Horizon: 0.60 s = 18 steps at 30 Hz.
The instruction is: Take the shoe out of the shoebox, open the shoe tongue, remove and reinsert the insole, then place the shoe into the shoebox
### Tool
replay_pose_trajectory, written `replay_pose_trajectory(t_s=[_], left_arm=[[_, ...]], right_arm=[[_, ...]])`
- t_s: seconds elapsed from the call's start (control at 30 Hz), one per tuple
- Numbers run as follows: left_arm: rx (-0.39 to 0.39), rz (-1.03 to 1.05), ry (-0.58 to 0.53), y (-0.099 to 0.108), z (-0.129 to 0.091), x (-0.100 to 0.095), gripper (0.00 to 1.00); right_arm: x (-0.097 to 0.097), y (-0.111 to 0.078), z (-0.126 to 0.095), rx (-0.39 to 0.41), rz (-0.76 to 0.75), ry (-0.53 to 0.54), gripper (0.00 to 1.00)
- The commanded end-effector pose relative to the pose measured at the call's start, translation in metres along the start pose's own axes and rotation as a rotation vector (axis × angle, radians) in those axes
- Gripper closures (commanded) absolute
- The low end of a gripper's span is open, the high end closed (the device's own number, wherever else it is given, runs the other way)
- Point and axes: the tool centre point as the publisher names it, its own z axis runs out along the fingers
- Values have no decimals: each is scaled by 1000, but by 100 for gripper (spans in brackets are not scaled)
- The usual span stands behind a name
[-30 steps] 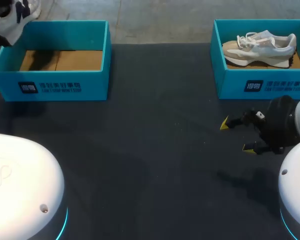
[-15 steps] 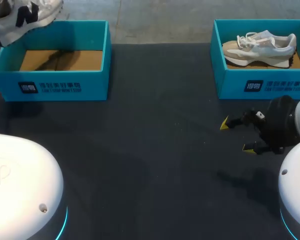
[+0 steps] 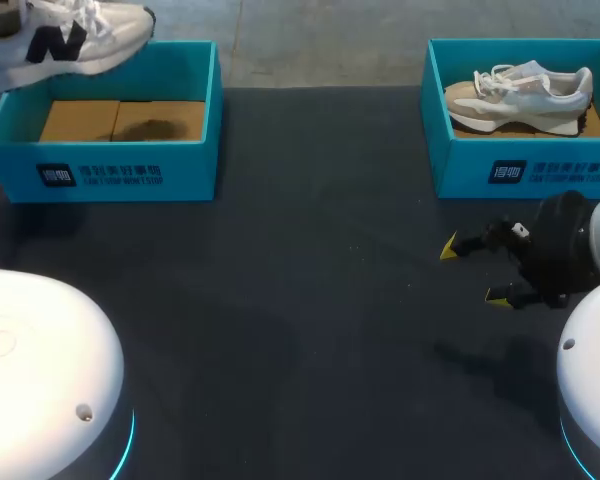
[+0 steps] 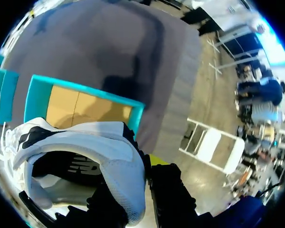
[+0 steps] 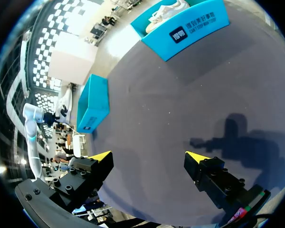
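A dark table [image 3: 310,300] fills the scene, with two teal shoeboxes at its far edge, well apart. The left shoebox [image 3: 110,170] shows only its bare cardboard floor. The right shoebox [image 3: 525,170] has a second shoe [image 3: 520,92] inside.

The shoe [image 3: 65,40] for this task – white and grey with a dark mark on its side – hangs in the air above the far left corner of the left shoebox, clear of its walls. In the left wrist view the left gripper [image 4: 140,190] pinches the padded heel rim, one finger inside the opening and one outside. The shoe's toe points away from the gripper, out over the open box. A heel grip like this leaves the tongue and laces free.

The right gripper [image 3: 473,273] hovers low over the table in front of the right shoebox, well apart from the shoe. Its fingers are spread wide with nothing between them, as the right wrist view confirms. That posture suggests it is idle for now.

By my reading, the last step – putting the shoe into the shoebox – is under way, and the tongue and insole work is already done.
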Motion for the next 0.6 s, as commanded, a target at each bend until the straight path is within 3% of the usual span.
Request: replay_pose_trajectory(t_s=[0.03,0.6], left_arm=[[-103,140,-10,-12,0,5,100],[-107,152,3,-7,4,0,100]], right_arm=[[1,-2,-1,-3,1,-5,0],[1,-2,-1,-3,1,-5,0]])
